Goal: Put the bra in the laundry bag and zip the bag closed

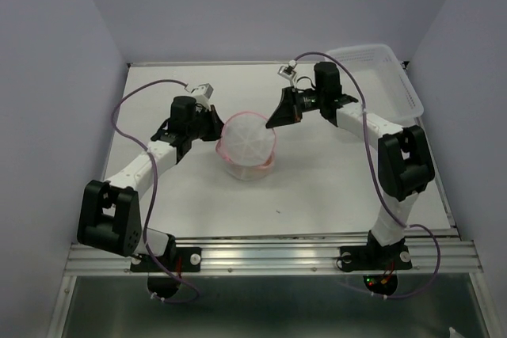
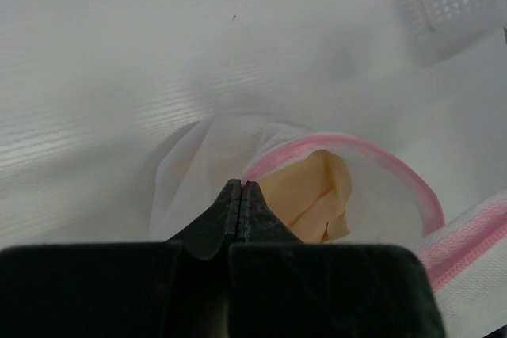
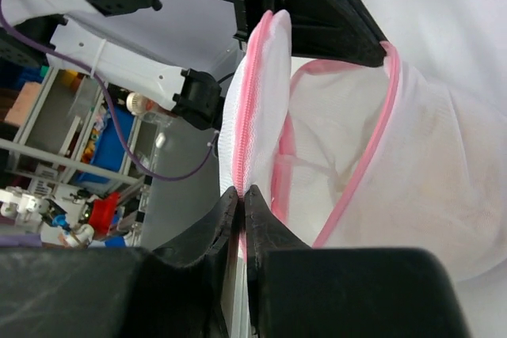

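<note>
- Pink zipper rim [image 2: 356, 148] is what my left gripper [image 2: 242, 187] has hold of: the fingers are pressed fully together, nipping the edge of the laundry bag [image 1: 248, 144] on its left side.
- My right gripper [image 3: 242, 194] sits at the bag's upper right. Its jaws are almost touching, with the pink-edged mesh flap running down between them, so I read that as a pinch on the rim too.
- The bra [image 2: 309, 195] is already inside: tan fabric shows through the open mouth, just past my left fingertips, tucked under the rim.
- Judging by that, loading is done and I am on the closing step. The mouth gapes wide and the zip has not yet been run.
- The next move calls for one gripper to anchor the rim and hold it taut while the other finds the slider and draws it round the curve. I cannot make out the slider in any view, so locating it comes first.
- The mesh is limp, so I expect it to bunch unless the rim is under tension.
- My left arm [image 1: 146, 165] reaches from its base up and inward, its wrist low beside the bag.
- My right arm [image 1: 360, 123] rises along the right side, then folds back leftward, the wrist pointing nearly level at the bag.
- The bag stands mid-table [image 1: 317, 187]; a clear plastic basket [image 1: 380, 73] lies at the far right corner, well apart.
</note>
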Motion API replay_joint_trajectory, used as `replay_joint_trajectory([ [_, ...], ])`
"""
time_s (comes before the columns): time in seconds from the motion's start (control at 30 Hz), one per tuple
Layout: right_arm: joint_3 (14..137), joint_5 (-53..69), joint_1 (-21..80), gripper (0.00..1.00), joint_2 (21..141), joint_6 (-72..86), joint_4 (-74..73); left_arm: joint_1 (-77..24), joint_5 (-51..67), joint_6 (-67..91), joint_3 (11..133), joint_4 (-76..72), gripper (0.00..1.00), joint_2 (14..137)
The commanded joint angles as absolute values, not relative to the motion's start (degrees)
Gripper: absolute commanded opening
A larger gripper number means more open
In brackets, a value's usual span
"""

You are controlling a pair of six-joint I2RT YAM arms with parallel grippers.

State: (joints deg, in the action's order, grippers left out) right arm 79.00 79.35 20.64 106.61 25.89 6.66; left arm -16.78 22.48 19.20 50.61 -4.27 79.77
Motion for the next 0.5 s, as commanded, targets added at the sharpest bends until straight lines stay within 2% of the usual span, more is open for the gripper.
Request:
replay_joint_trajectory([
  [0.0,81.6,76.6,20.2,0.11,107.6,28.0,7.5,-16.7,19.1,25.9,48.3,-7.7,0.00,77.7],
  [0.07,83.0,72.4,20.2,0.13,109.3,25.5,3.2,-16.7,19.0,27.3,47.2,-8.1,0.00,78.0],
  [0.13,87.2,61.6,20.2,0.15,111.5,15.2,-13.4,-16.8,18.2,29.2,47.1,-7.3,0.00,78.6],
  [0.2,93.3,52.6,20.2,0.20,113.0,10.1,-22.3,-16.7,17.8,30.1,47.3,-6.9,0.00,79.2],
  [0.27,93.6,47.5,20.2,0.47,113.0,8.9,-24.4,-16.6,17.8,31.6,47.6,-6.3,0.00,79.4],
  [0.33,93.3,47.5,20.2,0.54,111.5,8.0,-24.3,-16.7,16.4,33.0,47.6,-5.4,0.00,79.2],
  [0.43,93.5,46.2,20.2,0.72,109.4,7.6,-24.2,-16.6,15.3,34.4,46.8,-5.4,0.00,78.5],
  [0.47,93.5,45.5,20.2,1.00,108.9,7.3,-24.2,-16.6,15.3,35.1,46.7,-5.5,0.00,78.3],
])
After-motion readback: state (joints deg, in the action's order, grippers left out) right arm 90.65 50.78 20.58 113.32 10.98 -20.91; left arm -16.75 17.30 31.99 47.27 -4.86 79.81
